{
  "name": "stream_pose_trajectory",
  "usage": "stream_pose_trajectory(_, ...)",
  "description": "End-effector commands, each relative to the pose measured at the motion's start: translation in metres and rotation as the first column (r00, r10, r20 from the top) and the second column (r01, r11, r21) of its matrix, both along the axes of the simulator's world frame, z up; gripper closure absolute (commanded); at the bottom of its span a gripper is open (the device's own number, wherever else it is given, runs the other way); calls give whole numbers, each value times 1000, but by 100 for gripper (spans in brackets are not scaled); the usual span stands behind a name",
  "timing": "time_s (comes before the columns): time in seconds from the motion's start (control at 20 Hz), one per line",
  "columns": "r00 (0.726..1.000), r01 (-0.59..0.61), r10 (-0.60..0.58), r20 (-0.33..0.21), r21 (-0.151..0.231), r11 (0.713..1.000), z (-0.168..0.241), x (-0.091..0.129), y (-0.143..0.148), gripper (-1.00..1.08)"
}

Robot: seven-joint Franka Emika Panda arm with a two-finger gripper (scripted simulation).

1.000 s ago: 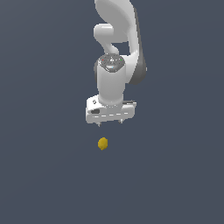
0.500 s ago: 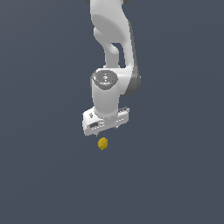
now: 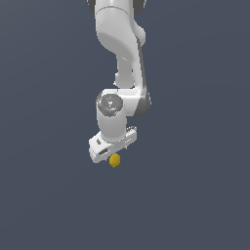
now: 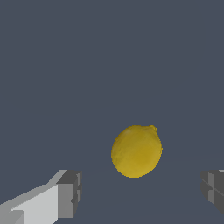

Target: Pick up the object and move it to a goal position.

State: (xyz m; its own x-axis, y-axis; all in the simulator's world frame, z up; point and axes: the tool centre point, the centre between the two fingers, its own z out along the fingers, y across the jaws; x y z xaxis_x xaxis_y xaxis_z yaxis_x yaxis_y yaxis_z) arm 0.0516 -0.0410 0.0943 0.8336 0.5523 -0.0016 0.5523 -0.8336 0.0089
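Observation:
The object is a small yellow lemon-like lump (image 3: 114,160) lying on the flat grey surface. In the exterior view my white gripper (image 3: 113,152) hangs right above it and leaves it wholly in view. In the wrist view the lemon (image 4: 136,151) is large and sits between and just beyond my two grey fingertips (image 4: 70,192), about midway. The jaws stand wide apart and nothing is held. The gripper (image 4: 142,188) is open.
The plain dark grey surface (image 3: 195,195) spreads on all sides of the lemon. The white arm (image 3: 119,44) rises from the gripper toward the top of the exterior view. No other objects show.
The arm has lowered and swung toward the lemon. The gripper went from well above it to right over it, now just short of covering its top. The lemon has not moved.

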Motion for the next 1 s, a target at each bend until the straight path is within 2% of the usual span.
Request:
stream_pose_trajectory(0.0, 999, -35, 35, -1, 3, 999, -6, 2, -3, -92)
stream_pose_trajectory(0.65, 997, -80, 80, -4, 8, 997, -19, 5, -7, -92)
stream_pose_trajectory(0.95, 997, -83, 83, -4, 8, 997, -45, 4, -7, -92)
